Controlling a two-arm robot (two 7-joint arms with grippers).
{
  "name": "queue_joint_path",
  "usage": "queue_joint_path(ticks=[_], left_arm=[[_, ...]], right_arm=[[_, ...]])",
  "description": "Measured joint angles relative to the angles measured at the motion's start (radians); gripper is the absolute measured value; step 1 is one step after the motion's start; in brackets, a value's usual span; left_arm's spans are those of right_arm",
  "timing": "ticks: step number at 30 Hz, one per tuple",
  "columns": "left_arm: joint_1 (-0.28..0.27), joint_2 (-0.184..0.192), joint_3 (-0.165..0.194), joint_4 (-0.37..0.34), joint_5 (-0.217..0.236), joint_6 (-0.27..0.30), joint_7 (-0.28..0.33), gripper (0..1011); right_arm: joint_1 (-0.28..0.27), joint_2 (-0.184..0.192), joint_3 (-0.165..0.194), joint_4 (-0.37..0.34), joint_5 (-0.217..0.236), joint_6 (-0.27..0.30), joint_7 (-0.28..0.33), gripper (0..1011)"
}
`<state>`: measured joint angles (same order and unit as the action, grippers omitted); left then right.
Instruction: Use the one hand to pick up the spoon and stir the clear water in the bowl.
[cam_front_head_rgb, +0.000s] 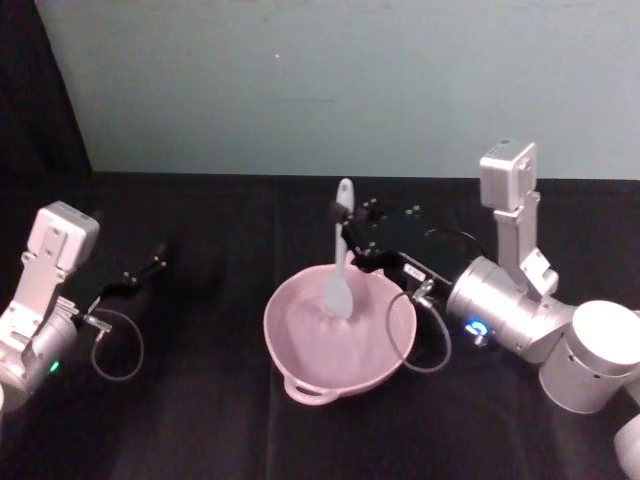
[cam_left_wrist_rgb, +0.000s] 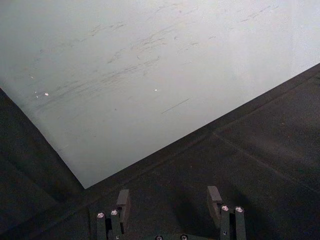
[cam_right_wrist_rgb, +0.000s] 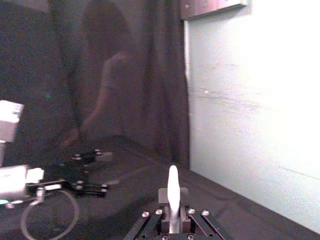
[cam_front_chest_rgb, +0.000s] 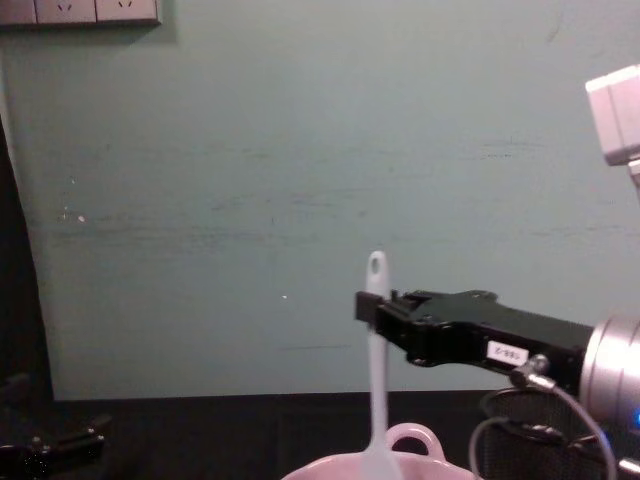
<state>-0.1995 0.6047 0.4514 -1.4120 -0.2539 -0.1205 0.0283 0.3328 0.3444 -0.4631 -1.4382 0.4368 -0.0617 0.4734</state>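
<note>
I count one spoon (cam_front_head_rgb: 341, 250), one bowl (cam_front_head_rgb: 272, 322) and two grippers; my right gripper (cam_front_head_rgb: 346, 230) is the hand at work, clamped on the spoon's handle from the side, its fingers pressed to the shaft. The spoon stands nearly upright in my grip; its end with the oval hole sticks up above my fingers, and its flat blade hangs below them, down inside the bowl. The pink bowl sits on the black table (cam_front_head_rgb: 200, 420) right beneath my fingertips, its looped handle on the rim away from my right gripper; it holds the spoon's blade, and whether there is water I cannot tell. My left gripper (cam_front_head_rgb: 150, 265) lies well off to the side beyond the bowl, low over the table, fingers spread apart and holding nothing.
</note>
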Motion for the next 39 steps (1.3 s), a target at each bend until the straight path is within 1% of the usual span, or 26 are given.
queue_joint_path(ticks=[6, 11, 14, 18, 24, 30, 32, 36, 39], left_arm=[[0.0, 0.0, 0.0, 0.0, 0.0, 0.0, 0.0, 1005], [0.0, 0.0, 0.0, 0.0, 0.0, 0.0, 0.0, 1005], [0.0, 0.0, 0.0, 0.0, 0.0, 0.0, 0.0, 1005], [0.0, 0.0, 0.0, 0.0, 0.0, 0.0, 0.0, 1005], [0.0, 0.0, 0.0, 0.0, 0.0, 0.0, 0.0, 1005], [0.0, 0.0, 0.0, 0.0, 0.0, 0.0, 0.0, 1005], [0.0, 0.0, 0.0, 0.0, 0.0, 0.0, 0.0, 1005], [0.0, 0.0, 0.0, 0.0, 0.0, 0.0, 0.0, 1005], [0.0, 0.0, 0.0, 0.0, 0.0, 0.0, 0.0, 1005]], right_arm=[[-0.015, 0.023, 0.035, -0.021, -0.025, 0.002, -0.026, 118], [-0.032, 0.038, 0.052, -0.049, -0.036, 0.007, -0.033, 119], [-0.042, 0.047, 0.057, -0.066, -0.044, 0.012, -0.036, 118], [-0.066, 0.066, 0.059, -0.11, -0.064, 0.025, -0.037, 119], [-0.091, 0.074, 0.042, -0.152, -0.076, 0.034, -0.023, 119], [-0.107, 0.057, 0.012, -0.173, -0.075, 0.034, 0.0, 119], [-0.106, 0.043, -0.001, -0.169, -0.071, 0.031, 0.008, 118], [-0.093, 0.018, -0.015, -0.142, -0.058, 0.021, 0.019, 119], [-0.074, -0.006, -0.019, -0.104, -0.043, 0.013, 0.025, 119]])
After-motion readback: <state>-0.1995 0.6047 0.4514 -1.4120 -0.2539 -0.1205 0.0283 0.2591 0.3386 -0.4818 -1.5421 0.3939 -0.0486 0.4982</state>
